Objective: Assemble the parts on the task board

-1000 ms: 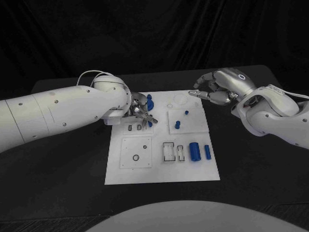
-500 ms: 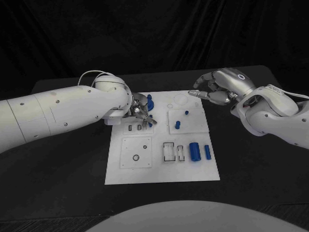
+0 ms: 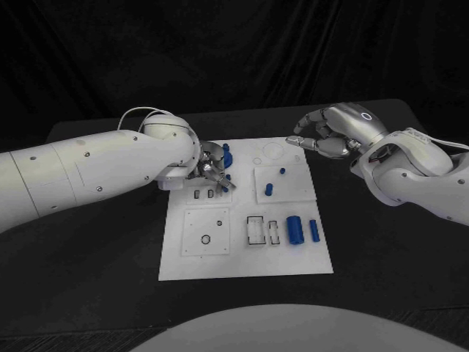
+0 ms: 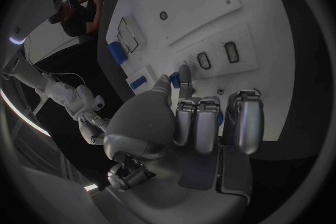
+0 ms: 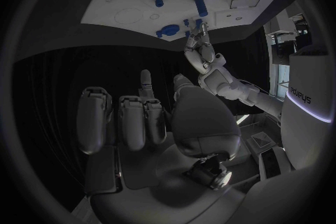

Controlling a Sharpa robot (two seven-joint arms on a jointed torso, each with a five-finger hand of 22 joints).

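Head view: the left hand [image 3: 212, 172] sits low over the board's [image 3: 245, 257] upper-left area, fingers curled and pinching what looks like a small blue part [image 4: 174, 79] at the fingertips, beside 2 small slots [image 3: 204, 194]. The right hand [image 3: 325, 136] hovers off the board's far right corner, fingers curled in, grasping nothing. Other parts lie on the board: a large cylinder [image 3: 294, 229], a slimmer one [image 3: 315, 231] and a peg [image 3: 270, 190]. Risk, as I judge it: the pinch is shallow, so the part could tilt, jam at a slot's edge or slip onto the desk [image 3: 97, 271]; the forearm could also nudge the board.
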